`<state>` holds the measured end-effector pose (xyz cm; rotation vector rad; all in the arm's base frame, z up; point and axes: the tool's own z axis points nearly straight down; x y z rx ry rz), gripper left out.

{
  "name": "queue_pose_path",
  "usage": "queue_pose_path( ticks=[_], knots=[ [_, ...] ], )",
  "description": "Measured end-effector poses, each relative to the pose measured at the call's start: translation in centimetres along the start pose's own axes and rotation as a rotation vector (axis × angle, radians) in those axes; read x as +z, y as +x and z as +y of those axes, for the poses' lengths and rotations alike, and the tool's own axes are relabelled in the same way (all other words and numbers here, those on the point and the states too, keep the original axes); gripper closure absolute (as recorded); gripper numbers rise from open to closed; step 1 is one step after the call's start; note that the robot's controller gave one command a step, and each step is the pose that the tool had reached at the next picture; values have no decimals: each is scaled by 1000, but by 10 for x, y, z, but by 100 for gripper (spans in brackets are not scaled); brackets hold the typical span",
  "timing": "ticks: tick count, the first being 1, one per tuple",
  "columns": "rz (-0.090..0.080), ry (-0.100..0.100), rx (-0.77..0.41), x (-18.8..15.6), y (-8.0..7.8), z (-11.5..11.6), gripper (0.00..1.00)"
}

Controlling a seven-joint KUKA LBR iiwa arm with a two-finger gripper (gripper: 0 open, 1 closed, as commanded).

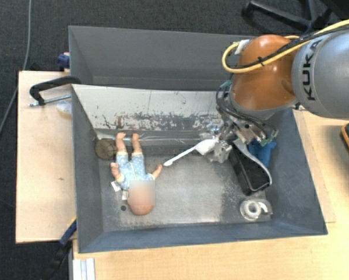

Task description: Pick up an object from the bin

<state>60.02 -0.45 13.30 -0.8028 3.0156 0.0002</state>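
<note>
Your gripper (222, 150) sits at the bowl end of the white spoon (186, 153), seemingly touching it; the handle points away toward the doll (133, 174). You cannot tell whether it is clamped.

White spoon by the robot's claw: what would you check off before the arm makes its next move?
1. The gripper sits at the wide end of the white spoon: ok.
2. Spoon actually held: cannot tell, the contact is hidden.
3. Spoon's thin end free of the doll: cannot tell, it lies right by the doll's hand.
4. Room beside the black oblong thing: not ok, it lies close by the gripper.
5. The brown disc and silver ring out of the way: ok.
</note>
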Motion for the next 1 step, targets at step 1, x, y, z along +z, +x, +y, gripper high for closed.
queue_pose_path(
  ticks=[1],
  knots=[
    [4,-3,1,-11,1,1,100]
  ],
)
